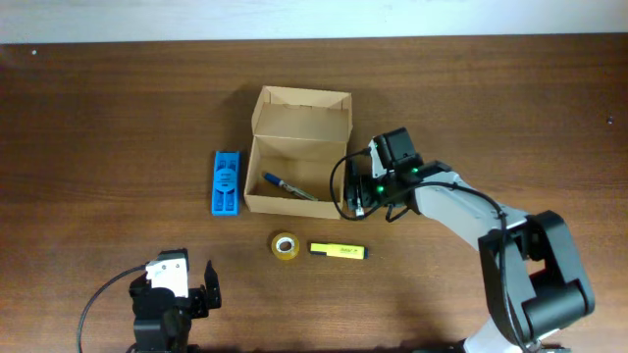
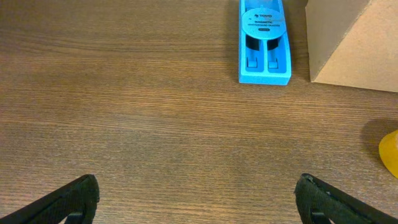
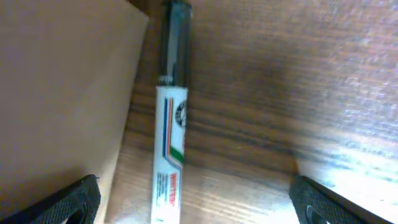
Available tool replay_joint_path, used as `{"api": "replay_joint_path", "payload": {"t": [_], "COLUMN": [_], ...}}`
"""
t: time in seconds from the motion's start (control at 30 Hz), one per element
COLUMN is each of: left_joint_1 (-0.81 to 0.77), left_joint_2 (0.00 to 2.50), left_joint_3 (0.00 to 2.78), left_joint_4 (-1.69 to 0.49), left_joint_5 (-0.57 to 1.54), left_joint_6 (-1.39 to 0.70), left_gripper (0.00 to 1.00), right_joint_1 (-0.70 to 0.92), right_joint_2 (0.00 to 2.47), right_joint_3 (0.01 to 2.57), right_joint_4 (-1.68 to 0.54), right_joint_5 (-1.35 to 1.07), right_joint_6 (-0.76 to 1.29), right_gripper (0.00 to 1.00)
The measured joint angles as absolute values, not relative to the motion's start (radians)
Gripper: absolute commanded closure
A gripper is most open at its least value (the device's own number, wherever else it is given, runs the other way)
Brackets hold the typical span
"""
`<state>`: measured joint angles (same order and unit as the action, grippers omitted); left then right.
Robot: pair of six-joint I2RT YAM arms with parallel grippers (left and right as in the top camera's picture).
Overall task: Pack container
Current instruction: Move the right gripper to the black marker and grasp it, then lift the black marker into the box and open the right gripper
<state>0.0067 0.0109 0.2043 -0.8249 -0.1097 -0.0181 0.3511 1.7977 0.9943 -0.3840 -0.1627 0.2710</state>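
The tan cardboard container [image 1: 294,147] stands open at the table's middle, its flap lid up at the back. A blue pen [image 1: 287,186] lies inside it. My right gripper [image 1: 358,194] is open, low beside the container's right wall [image 3: 62,93]. A white marker with a black cap [image 3: 171,155] lies on the table between its fingers [image 3: 194,190], alongside that wall. A yellow tape roll [image 1: 285,245] and a yellow highlighter [image 1: 338,251] lie in front of the container. My left gripper [image 1: 186,294] is open and empty [image 2: 196,199] at the front left.
A blue plastic block [image 1: 226,181] lies just left of the container; it also shows in the left wrist view [image 2: 264,43] beside the container's corner [image 2: 354,43]. The tape roll's edge [image 2: 390,152] shows at that view's right side.
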Motion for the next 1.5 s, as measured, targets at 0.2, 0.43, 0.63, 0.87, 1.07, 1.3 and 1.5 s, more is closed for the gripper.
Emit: {"api": "replay_joint_path", "payload": {"t": [0.2, 0.43, 0.63, 0.87, 1.07, 1.3, 1.5], "left_joint_1": [0.007, 0.007, 0.007, 0.007, 0.007, 0.007, 0.007], "left_joint_2": [0.011, 0.011, 0.011, 0.011, 0.011, 0.011, 0.011], "left_joint_3": [0.204, 0.204, 0.204, 0.204, 0.204, 0.204, 0.204], "left_joint_4": [-0.825, -0.825, -0.825, -0.825, -0.825, -0.825, -0.825], "left_joint_5": [-0.110, -0.110, -0.110, -0.110, -0.110, -0.110, -0.110], "left_joint_6": [-0.018, -0.018, -0.018, -0.018, -0.018, -0.018, -0.018], "left_gripper": [0.01, 0.00, 0.00, 0.00, 0.00, 0.00, 0.01], "right_joint_1": [0.352, 0.352, 0.352, 0.352, 0.352, 0.352, 0.352], "right_joint_2": [1.806, 1.812, 1.812, 1.814, 1.830, 1.841, 1.845], "right_joint_3": [0.995, 0.995, 0.995, 0.995, 1.009, 1.024, 1.038], "right_joint_4": [-0.379, -0.380, -0.380, -0.396, -0.412, -0.433, -0.487], "right_joint_5": [-0.138, -0.115, -0.112, -0.076, -0.046, -0.010, 0.004], "right_joint_6": [0.274, 0.279, 0.279, 0.245, 0.221, 0.210, 0.208], "right_gripper": [0.34, 0.41, 0.41, 0.51, 0.66, 0.79, 0.85]}}
